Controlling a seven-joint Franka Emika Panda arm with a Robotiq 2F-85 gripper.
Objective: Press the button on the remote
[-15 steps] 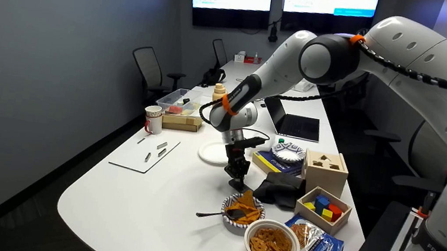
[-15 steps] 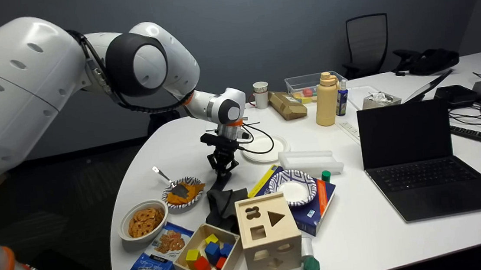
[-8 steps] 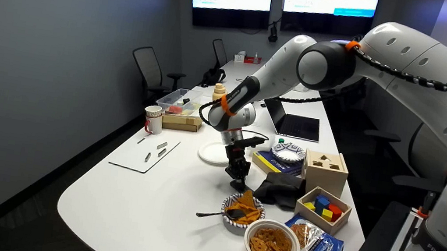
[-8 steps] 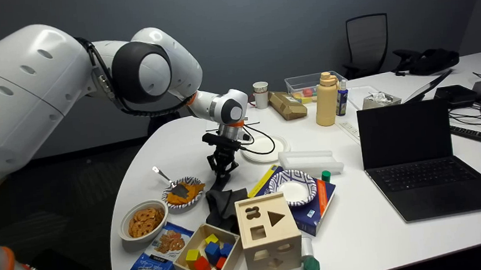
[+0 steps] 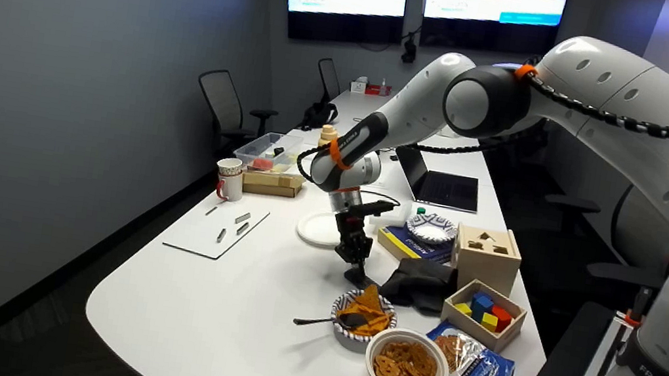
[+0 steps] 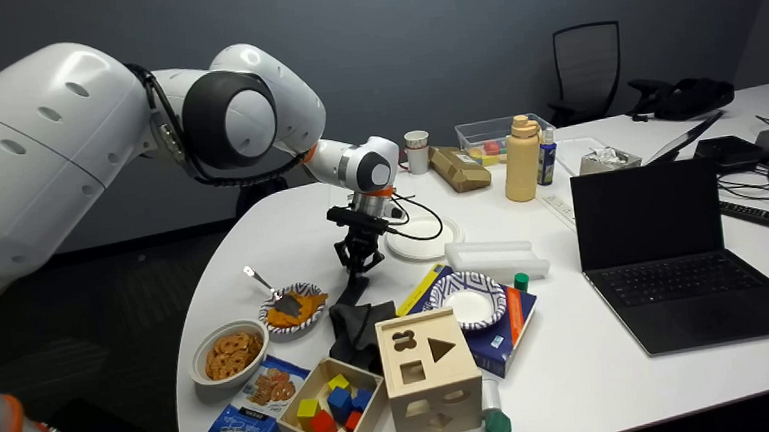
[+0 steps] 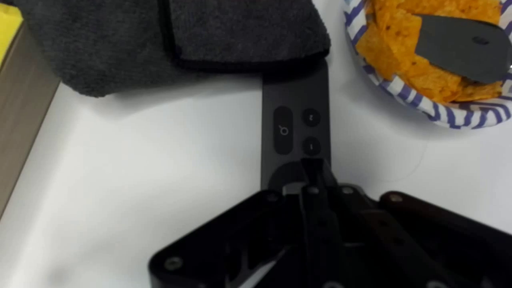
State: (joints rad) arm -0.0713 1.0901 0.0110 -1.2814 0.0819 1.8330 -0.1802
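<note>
A dark grey remote (image 7: 297, 128) lies on the white table, its far end under a dark cloth. In the wrist view it bears a long button (image 7: 283, 138), two small round buttons marked 2 (image 7: 311, 117) and 1 (image 7: 311, 146), and a round pad (image 7: 282, 175), partly hidden by my fingers. My gripper (image 7: 314, 166) is shut with nothing between its fingers. Its tips point down over the remote, at the pad's edge just below button 1. Whether they touch it I cannot tell. The remote shows under my gripper in both exterior views (image 5: 368, 282) (image 6: 353, 290).
The dark cloth (image 6: 360, 333) and a patterned bowl of chips with a spoon (image 6: 295, 307) sit close to the remote. A wooden block tray (image 6: 336, 415), shape box (image 6: 433, 379), book (image 6: 500, 345) and white plate (image 6: 425, 238) stand around. Another black remote (image 6: 750, 212) lies behind the laptop (image 6: 705, 299).
The upper arm links have sunk over the last second. The gripper has shifted and tilted slightly, still over the remote. The remote and other objects have not visibly moved.
</note>
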